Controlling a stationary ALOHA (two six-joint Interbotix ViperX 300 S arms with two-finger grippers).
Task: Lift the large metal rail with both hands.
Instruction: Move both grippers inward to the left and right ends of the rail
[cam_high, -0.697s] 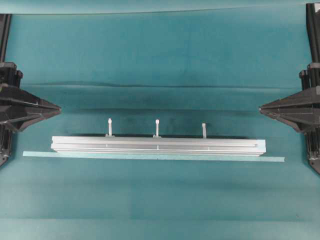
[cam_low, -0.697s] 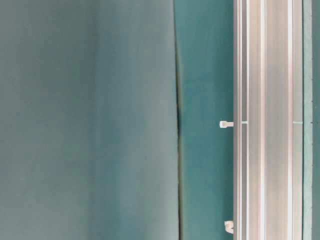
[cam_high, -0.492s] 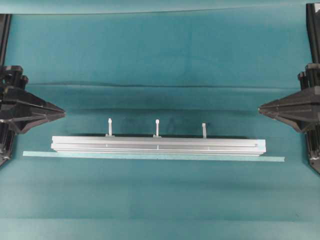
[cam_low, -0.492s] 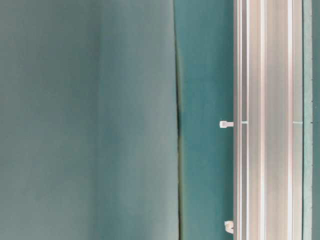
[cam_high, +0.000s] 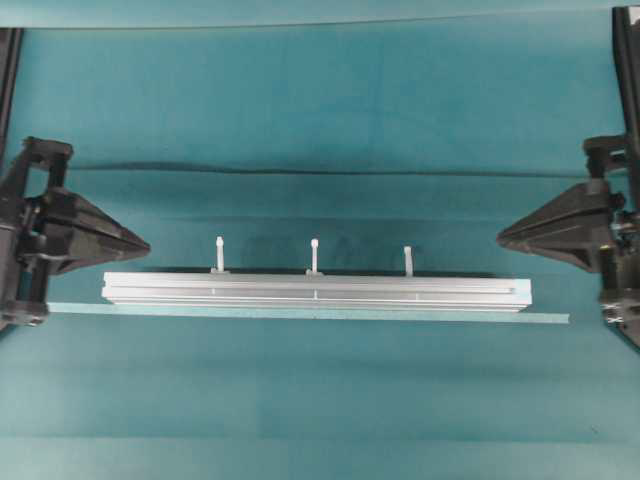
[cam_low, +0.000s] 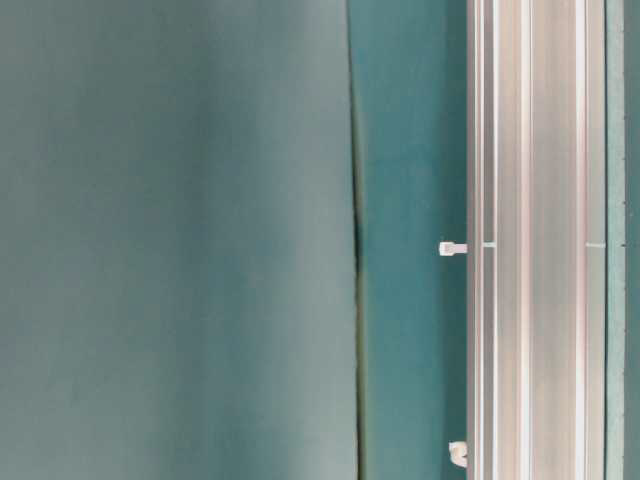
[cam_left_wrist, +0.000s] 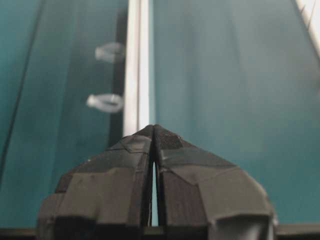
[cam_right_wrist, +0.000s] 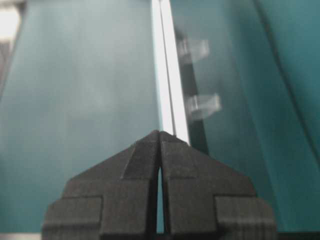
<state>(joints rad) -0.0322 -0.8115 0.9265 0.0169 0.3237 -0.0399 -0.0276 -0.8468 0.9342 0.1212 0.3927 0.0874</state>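
Observation:
The large metal rail (cam_high: 315, 291) lies flat across the middle of the teal cloth, with three white pegs (cam_high: 314, 255) upright along its far edge. It also shows in the table-level view (cam_low: 530, 240), the left wrist view (cam_left_wrist: 138, 75) and the right wrist view (cam_right_wrist: 167, 75). My left gripper (cam_high: 148, 245) is shut and empty, its tip just above and right of the rail's left end. My right gripper (cam_high: 499, 238) is shut and empty, its tip above the rail's right end region, apart from it.
A thin pale tape strip (cam_high: 545, 318) lies along the rail's near side, sticking out past both ends. A fold in the cloth (cam_high: 320, 172) runs across behind the rail. The arms' black bases stand at both side edges.
Both grippers have moved inward toward the rail's ends, the left one rightward and the right one leftward. The rail has not moved.

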